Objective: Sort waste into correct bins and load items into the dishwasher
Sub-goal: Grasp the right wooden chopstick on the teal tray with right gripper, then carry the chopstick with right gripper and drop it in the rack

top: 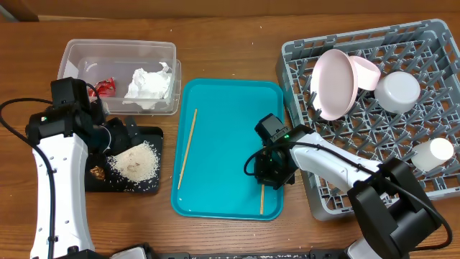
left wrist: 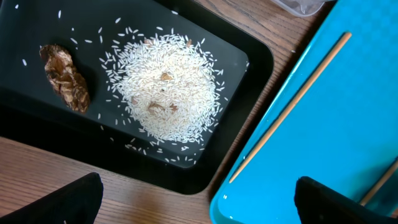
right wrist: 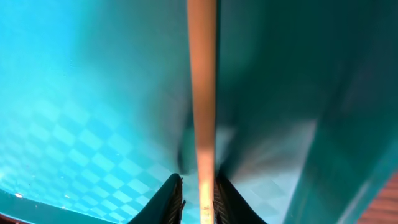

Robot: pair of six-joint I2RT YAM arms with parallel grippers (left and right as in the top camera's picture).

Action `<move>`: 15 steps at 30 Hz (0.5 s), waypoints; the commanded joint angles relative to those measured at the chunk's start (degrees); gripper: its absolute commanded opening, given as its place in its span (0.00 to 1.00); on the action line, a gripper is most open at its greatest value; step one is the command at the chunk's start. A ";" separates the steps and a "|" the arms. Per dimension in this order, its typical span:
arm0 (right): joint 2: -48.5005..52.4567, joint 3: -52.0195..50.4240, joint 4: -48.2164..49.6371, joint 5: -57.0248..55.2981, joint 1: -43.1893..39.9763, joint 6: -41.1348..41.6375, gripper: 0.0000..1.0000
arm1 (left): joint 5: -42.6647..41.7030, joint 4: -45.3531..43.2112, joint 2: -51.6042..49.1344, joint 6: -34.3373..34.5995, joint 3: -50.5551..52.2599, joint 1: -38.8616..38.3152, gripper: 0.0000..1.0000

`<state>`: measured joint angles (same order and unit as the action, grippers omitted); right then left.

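The chopstick, laid along the right edge of the teal tray, is straddled by the right tool, with its long axis passed between tips set close about it; a firm pinch cannot be told, and the rack is found just rightward.

Brown wood-grain table, soft even light

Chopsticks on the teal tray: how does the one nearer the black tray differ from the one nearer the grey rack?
The first chopstick lies free, slanted across the teal tray; the second chopstick runs beside the tray's side wall. The right gripper's fingers flank the second, hiding most of it from overhead; nothing touches the first. Both are thin, pale wood.
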<state>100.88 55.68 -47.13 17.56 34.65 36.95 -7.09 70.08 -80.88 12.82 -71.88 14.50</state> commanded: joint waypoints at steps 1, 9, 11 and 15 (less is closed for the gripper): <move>0.52 -0.50 -1.03 -1.64 0.35 1.73 0.22 | 0.02 -0.07 0.22 -1.68 -0.66 0.11 1.00; 0.52 -0.50 -5.95 -4.33 0.33 2.27 0.09 | 0.02 -0.07 0.22 -1.68 -0.66 0.11 0.99; 0.52 -0.50 -6.14 -4.63 0.33 2.27 0.05 | 0.02 -0.07 0.22 -1.68 -0.66 0.11 1.00; 0.50 -0.48 -5.84 -4.63 0.33 2.05 0.04 | 0.02 -0.07 0.22 -1.68 -0.66 0.11 1.00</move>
<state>100.88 55.68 -53.28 14.66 34.65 38.76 -7.09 70.08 -80.88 12.82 -71.88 14.50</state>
